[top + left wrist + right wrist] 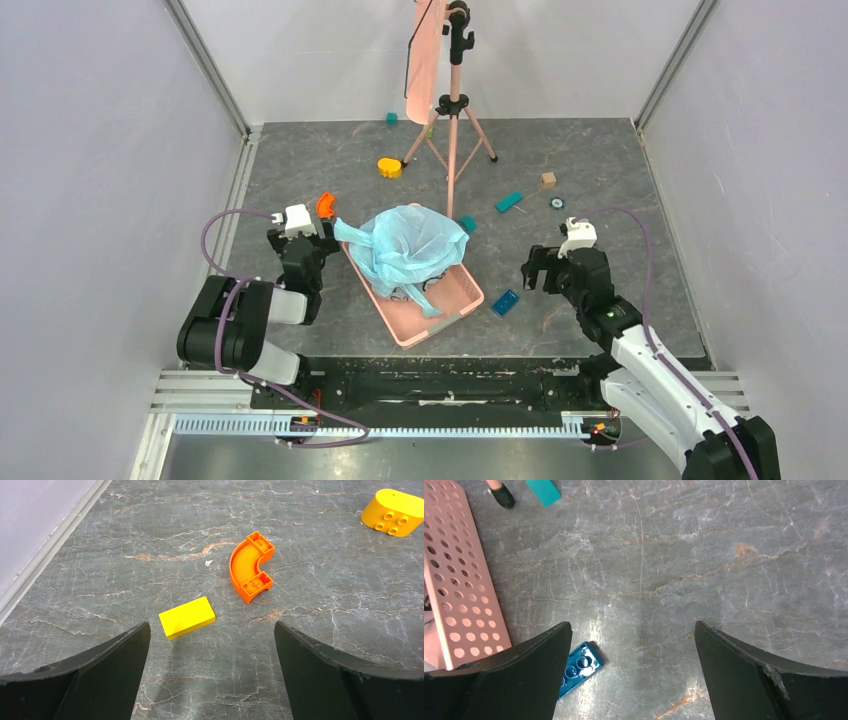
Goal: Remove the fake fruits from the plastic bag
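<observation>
The light-blue plastic bag (408,244) lies bunched in the pink basket (448,306) at the table's middle, one handle stretching left toward my left arm. The fake fruits are hidden; no dark-red pieces show. My left gripper (318,238) is open and empty just left of the bag; in its wrist view (212,645) the jaws stand wide, a yellow flat block showing between them. My right gripper (535,270) is open and empty to the right of the basket, its jaws wide in the right wrist view (633,645).
An orange curved block (250,566), a yellow flat block (187,616) and a yellow rounded block (395,512) lie ahead of the left gripper. A blue brick (578,668) lies by the basket wall (459,595). A pink tripod (452,110) stands behind, with small teal and tan blocks around.
</observation>
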`<state>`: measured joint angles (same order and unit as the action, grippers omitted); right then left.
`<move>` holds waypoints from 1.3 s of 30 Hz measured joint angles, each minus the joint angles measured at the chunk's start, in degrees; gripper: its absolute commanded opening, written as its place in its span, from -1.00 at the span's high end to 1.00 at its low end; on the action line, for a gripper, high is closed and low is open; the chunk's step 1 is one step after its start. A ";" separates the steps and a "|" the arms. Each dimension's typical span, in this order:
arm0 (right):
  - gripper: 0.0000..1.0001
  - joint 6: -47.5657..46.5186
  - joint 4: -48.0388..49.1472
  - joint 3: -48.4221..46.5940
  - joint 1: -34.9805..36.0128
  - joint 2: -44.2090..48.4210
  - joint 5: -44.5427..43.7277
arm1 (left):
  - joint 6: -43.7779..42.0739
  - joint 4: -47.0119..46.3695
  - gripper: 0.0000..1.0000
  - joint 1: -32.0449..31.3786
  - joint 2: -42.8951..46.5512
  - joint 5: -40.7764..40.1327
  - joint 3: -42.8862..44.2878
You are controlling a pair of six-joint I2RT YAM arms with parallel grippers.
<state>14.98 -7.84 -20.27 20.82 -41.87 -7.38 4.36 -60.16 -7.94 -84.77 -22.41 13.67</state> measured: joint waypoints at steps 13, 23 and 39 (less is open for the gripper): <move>-0.96 7.32 -3.39 3.26 0.00 -0.11 -7.17 | 0.00 0.00 -0.99 0.00 0.00 0.02 0.00; -0.96 5.84 -4.83 0.94 0.00 -5.01 -3.52 | -0.17 0.92 -0.99 -0.68 2.25 -2.45 -0.13; -0.96 3.13 -4.76 -0.92 0.00 3.32 4.48 | 27.23 61.46 -0.99 -2.80 37.99 -8.81 17.57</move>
<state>18.11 -12.60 -21.19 20.82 -38.54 -2.90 31.59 1.30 -10.74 -46.78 -31.22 31.24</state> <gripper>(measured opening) 0.979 0.994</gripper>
